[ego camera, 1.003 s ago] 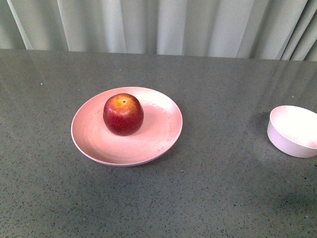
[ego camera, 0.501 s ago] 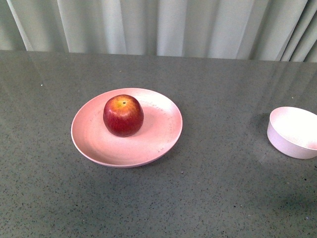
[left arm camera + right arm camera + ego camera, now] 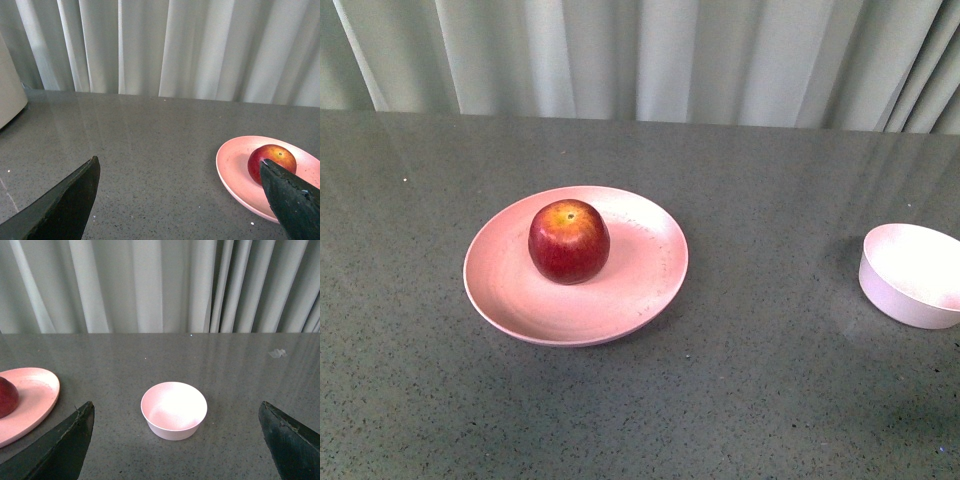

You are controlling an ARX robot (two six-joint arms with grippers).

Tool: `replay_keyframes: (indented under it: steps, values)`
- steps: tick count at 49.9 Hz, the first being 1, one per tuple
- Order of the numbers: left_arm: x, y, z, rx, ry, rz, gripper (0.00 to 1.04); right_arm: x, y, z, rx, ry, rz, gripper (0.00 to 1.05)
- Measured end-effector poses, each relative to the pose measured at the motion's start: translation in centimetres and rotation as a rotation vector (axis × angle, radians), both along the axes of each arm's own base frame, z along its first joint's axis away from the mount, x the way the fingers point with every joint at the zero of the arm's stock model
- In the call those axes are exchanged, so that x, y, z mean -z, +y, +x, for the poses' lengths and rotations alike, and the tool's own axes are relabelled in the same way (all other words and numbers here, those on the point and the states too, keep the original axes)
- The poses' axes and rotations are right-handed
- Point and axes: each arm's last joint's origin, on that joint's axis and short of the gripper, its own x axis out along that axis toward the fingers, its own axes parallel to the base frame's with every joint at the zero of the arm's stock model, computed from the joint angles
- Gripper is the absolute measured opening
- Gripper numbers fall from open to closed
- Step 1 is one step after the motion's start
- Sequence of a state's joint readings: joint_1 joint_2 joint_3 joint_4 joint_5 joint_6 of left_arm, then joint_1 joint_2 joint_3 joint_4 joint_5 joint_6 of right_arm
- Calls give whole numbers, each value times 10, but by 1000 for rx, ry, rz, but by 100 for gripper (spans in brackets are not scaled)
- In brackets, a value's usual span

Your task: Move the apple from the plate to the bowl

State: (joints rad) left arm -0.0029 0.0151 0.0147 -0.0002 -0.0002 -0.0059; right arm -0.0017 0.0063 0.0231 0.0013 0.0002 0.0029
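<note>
The dark-red apple [image 3: 569, 241] with a yellow-orange top sits on the wide pink plate [image 3: 510, 290] at the table's middle left. The small pale pink bowl [image 3: 912, 275] stands empty at the right edge of the front view. Neither arm shows in the front view. In the left wrist view my left gripper [image 3: 180, 200] is open and empty over bare table, with the apple [image 3: 270, 157] and plate [image 3: 235, 167] beside one finger [image 3: 292, 200]. In the right wrist view my right gripper [image 3: 175, 440] is open and empty, and the bowl [image 3: 173, 410] lies ahead between its fingers.
The grey speckled table [image 3: 770, 400] runs back to pale curtains [image 3: 640, 55]. A beige object [image 3: 10, 95] stands at the edge of the left wrist view. The plate's rim [image 3: 40, 400] and a part of the apple [image 3: 7, 397] show in the right wrist view.
The plate, apple and bowl have shifted slightly down in the front view, as the camera tilted. Nothing on the table moved relative to the rest.
</note>
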Motion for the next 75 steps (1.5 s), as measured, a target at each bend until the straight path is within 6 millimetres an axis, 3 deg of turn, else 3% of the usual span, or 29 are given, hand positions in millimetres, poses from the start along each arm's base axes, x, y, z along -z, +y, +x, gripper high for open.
replay_keyframes:
  steps: [3,6,9,16,21,25,35,58,62,69,75]
  values:
    - [0,0,0,0,0,0,96,0,0,0,-18,16,-1,96]
    - [0,0,0,0,0,0,96,4,-2,3,-139,237,19,96]
    - [0,0,0,0,0,0,96,4,-9,13,-165,333,40,96]
    - [0,0,0,0,0,0,96,-22,-35,61,-83,301,9,96]
    - [0,0,0,0,0,0,96,-26,-49,99,-54,314,1,96]
    - [0,0,0,0,0,0,96,-11,-60,137,-16,391,11,96]
    - [0,0,0,0,0,0,96,33,-72,188,16,567,87,96]
    - [0,0,0,0,0,0,96,81,-73,224,77,720,187,96]
    - [0,0,0,0,0,0,96,84,-72,226,83,731,198,87]
    - [0,0,0,0,0,0,96,88,-69,229,100,758,230,59]
    - [0,0,0,0,0,0,96,89,-67,228,104,769,249,44]
